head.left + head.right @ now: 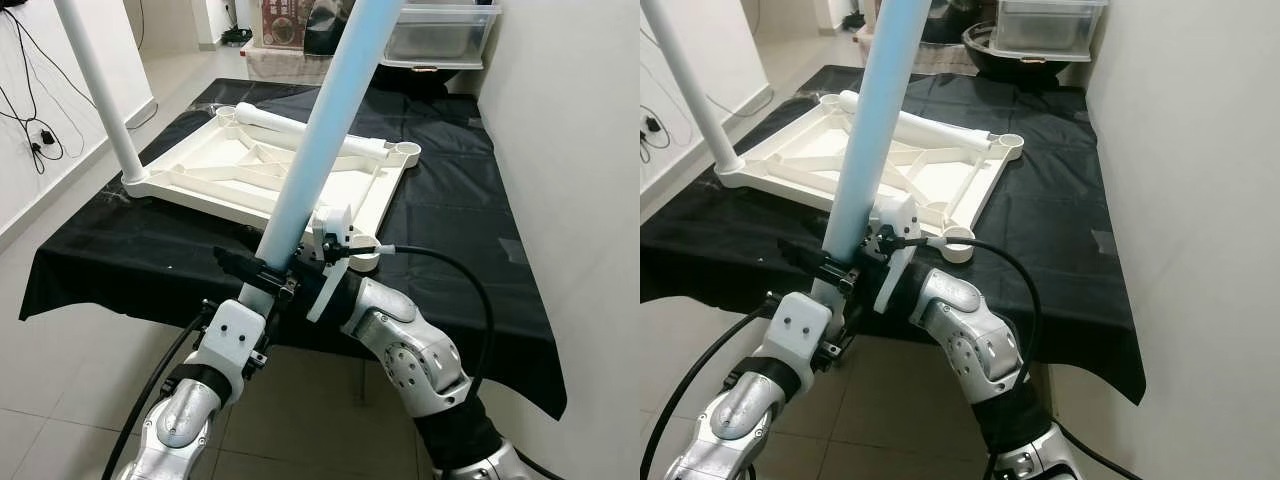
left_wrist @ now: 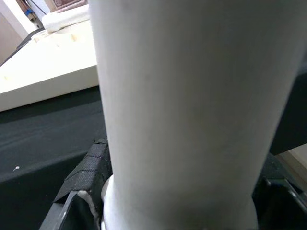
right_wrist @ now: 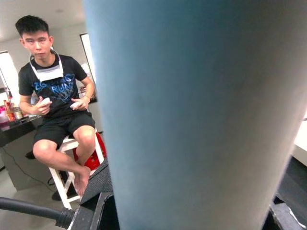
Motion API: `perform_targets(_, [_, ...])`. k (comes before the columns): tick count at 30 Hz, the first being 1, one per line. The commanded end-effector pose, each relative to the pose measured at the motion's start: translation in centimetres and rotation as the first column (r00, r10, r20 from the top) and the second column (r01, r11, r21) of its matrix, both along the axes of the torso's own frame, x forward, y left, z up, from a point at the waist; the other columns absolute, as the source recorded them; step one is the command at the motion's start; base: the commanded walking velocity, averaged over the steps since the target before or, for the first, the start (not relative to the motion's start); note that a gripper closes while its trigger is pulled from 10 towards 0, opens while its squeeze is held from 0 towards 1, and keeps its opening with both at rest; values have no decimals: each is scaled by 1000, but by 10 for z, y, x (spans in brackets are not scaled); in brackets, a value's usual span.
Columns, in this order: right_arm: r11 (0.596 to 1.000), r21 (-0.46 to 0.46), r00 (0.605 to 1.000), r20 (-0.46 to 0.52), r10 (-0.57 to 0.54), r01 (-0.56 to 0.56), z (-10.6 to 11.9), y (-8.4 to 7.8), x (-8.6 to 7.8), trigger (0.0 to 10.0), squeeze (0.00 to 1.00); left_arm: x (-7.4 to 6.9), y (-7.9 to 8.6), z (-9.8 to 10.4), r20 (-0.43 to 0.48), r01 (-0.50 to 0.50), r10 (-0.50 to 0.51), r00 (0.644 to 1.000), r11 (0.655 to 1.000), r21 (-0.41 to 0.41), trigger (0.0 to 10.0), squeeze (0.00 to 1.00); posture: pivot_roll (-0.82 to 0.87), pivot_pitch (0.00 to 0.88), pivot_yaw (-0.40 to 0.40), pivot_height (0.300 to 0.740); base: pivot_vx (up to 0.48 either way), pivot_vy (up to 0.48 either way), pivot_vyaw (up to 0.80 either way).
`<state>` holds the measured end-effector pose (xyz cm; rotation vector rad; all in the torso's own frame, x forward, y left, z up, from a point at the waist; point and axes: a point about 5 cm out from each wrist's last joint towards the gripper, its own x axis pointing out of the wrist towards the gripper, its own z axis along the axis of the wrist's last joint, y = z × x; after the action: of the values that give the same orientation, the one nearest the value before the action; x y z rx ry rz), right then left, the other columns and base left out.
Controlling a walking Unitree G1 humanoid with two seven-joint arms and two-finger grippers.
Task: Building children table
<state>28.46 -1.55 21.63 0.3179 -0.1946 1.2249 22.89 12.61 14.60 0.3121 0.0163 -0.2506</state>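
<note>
A long pale blue table leg slants up and away in front of me, with its lower end held near the table's front edge. My left gripper is shut on it low down, a black pad pressed to its side. My right gripper is shut on the same leg just beside and above. The white tabletop lies upside down on the black cloth. One white leg stands upright in its near-left corner. Another white leg lies across its far side.
Open round sockets show at the near-right corner and far-right corner. A clear plastic bin stands beyond the table. A white wall runs close along the right. A person sits on a stool in the right wrist view.
</note>
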Motion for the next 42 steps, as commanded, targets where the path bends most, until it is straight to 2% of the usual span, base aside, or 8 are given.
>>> perform_targets(1, [999, 45, 1000, -25, -18, 19, 6, 0, 4, 10000, 0, -2, -1, -8, -34, 15, -14, 999, 1000, 14, 3843, 0, 7, 62, 3, 740, 0, 0, 0])
perform_targets(3, [998, 56, 999, -38, -31, 33, 6, -1, 7, 10000, 0, -2, -2, -8, -40, 20, -20, 999, 1000, -3, 3843, 0, 7, 62, 3, 740, 0, 0, 0])
perform_targets(4, [997, 65, 998, -40, -45, 47, 6, -2, 9, 10000, 451, -2, -3, -8, -38, 28, -29, 999, 1000, -13, 10000, 0, 7, 62, 3, 740, 0, 0, 0])
perform_targets(5, [996, 66, 998, -43, -56, 59, 5, -3, 11, 10000, 1000, -2, -4, -7, -36, 32, -32, 999, 999, -15, 10000, 0, 7, 62, 3, 740, 0, 0, 0])
perform_targets(8, [997, 43, 997, -33, -65, 67, 4, -7, 14, 10000, 1000, -6, -4, -5, -37, 59, -61, 997, 997, -51, 10000, 0, 7, 62, 3, 740, 0, 0, 0])
perform_targets(9, [998, 32, 998, -35, -61, 62, 4, -9, 15, 10000, 208, -9, -3, -4, -42, 77, -80, 996, 995, -70, 10000, 0, 13, 63, 6, 740, 0, 0, 0])
perform_targets(11, [1000, -1, 999, -48, -14, 14, 2, -12, 16, 10000, 0, -15, 0, -3, -59, 124, -131, 990, 986, -114, 10000, 0, 12, 67, 6, 740, 0, 0, 0])
perform_targets(42, [826, -159, 841, -83, 535, -541, -1, -19, -18, 10000, 0, -66, 5, -17, -264, 432, -584, 768, 776, -460, 10000, 0, 13, 68, 14, 740, 0, 0, 0])
